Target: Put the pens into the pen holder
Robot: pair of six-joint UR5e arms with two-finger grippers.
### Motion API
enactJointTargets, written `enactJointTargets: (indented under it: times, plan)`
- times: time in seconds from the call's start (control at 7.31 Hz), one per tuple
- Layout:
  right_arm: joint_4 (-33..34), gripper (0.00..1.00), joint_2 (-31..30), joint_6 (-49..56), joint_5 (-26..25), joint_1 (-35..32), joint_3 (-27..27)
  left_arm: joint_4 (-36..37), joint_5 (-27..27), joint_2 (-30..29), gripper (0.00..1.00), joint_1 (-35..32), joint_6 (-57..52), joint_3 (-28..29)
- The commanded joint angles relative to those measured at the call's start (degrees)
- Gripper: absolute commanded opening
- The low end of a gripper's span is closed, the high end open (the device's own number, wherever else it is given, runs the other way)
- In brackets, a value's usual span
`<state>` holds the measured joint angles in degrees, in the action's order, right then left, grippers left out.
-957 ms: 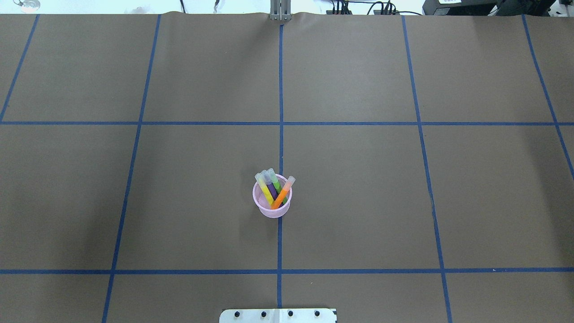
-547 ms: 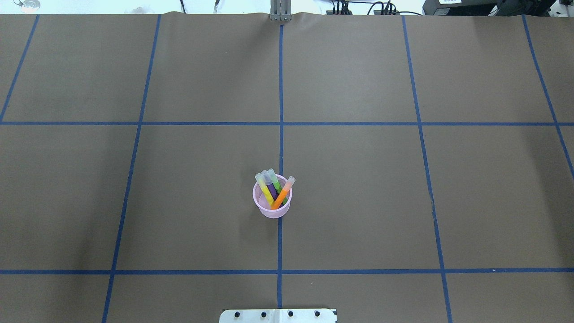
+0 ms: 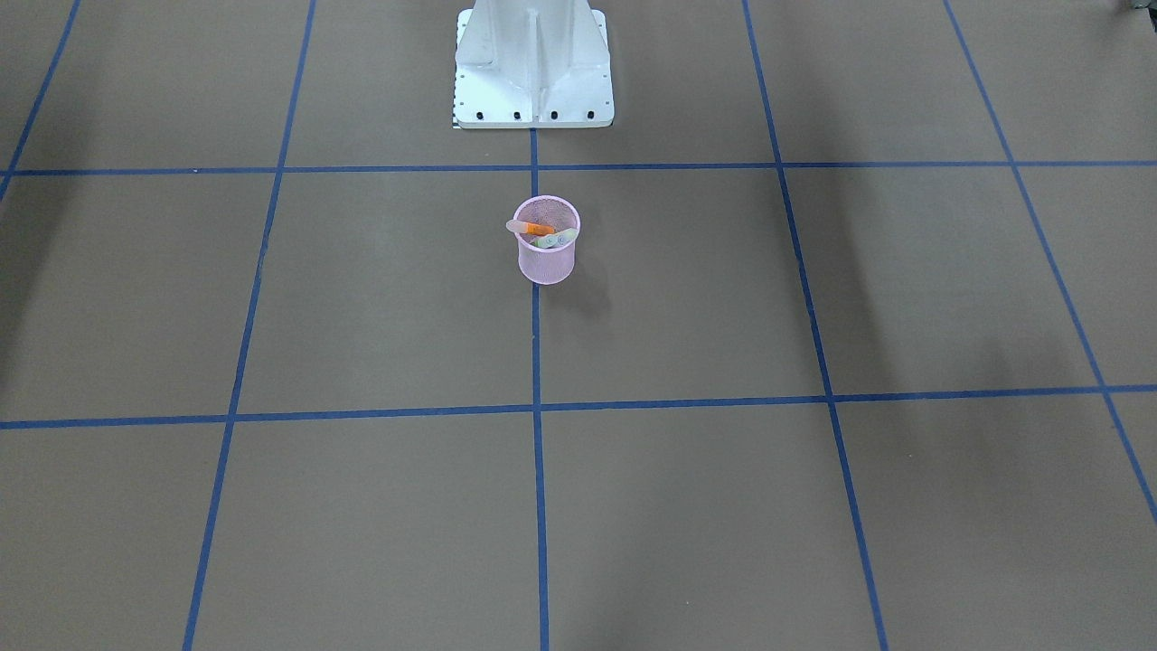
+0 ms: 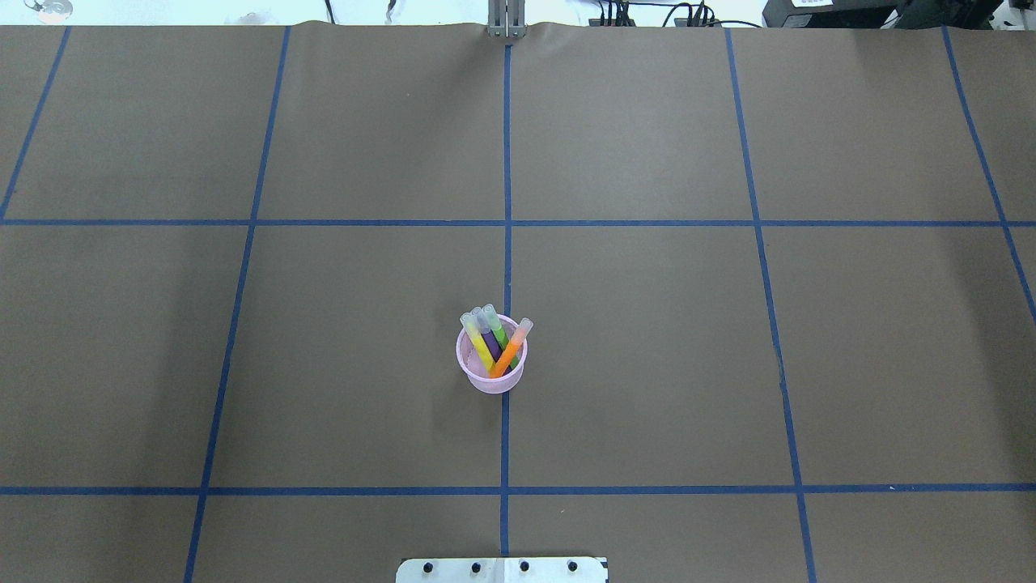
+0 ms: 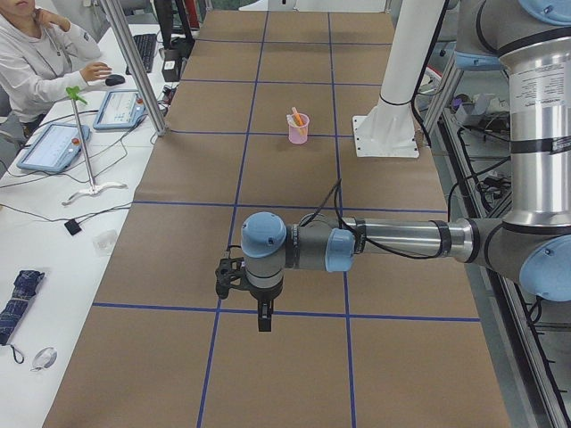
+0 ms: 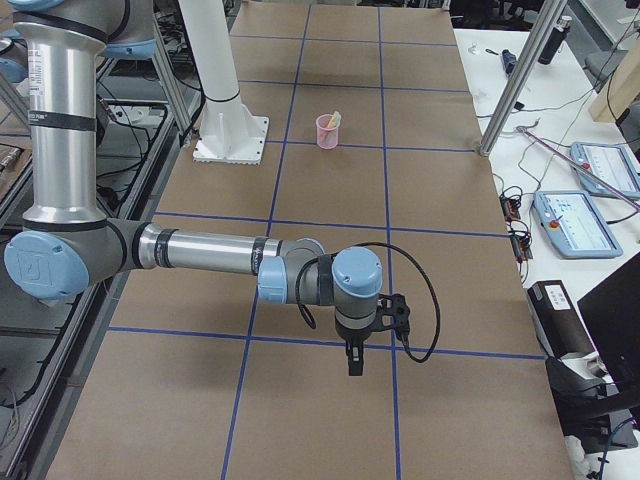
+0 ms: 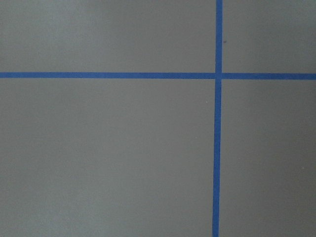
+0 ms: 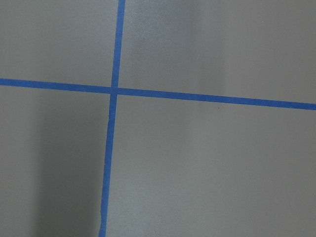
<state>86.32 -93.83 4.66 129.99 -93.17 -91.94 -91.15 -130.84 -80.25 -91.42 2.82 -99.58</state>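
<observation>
A pink wire-mesh cylindrical pen holder (image 4: 494,386) is stood on the brown paper-covered table (image 4: 647,364), on the centre blue tape line (image 4: 506,267), before the white metal robot base (image 4: 502,569). Inside it, the yellow pen (image 4: 477,342), purple pen (image 4: 490,340) and green pen (image 4: 500,330) are leaned side by side, with the orange pen (image 4: 508,352) to their right. The left tool (image 5: 265,321) and right tool (image 6: 355,362) are hung over the table's opposite ends, well apart from the holder.

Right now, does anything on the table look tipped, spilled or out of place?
Nothing stands out. The pen holder stands upright, and the yellow pen, purple pen, green pen and orange pen all lean inside it. No pen lies loose on the table.
</observation>
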Motion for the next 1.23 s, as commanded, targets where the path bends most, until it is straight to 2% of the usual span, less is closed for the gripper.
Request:
enactJointTargets:
  times: [0.0,1.09]
  plan:
    - [0.0,1.0,0.0,0.0,0.0,0.0,0.1,-0.1,-0.1,0.4,1.0,0.1,-0.1,-1.0]
    - [0.1,1.0,0.4,-0.1,-0.2,0.0,0.7,-1.0,0.0,1.0,1.0,0.4,-0.3,-2.8]
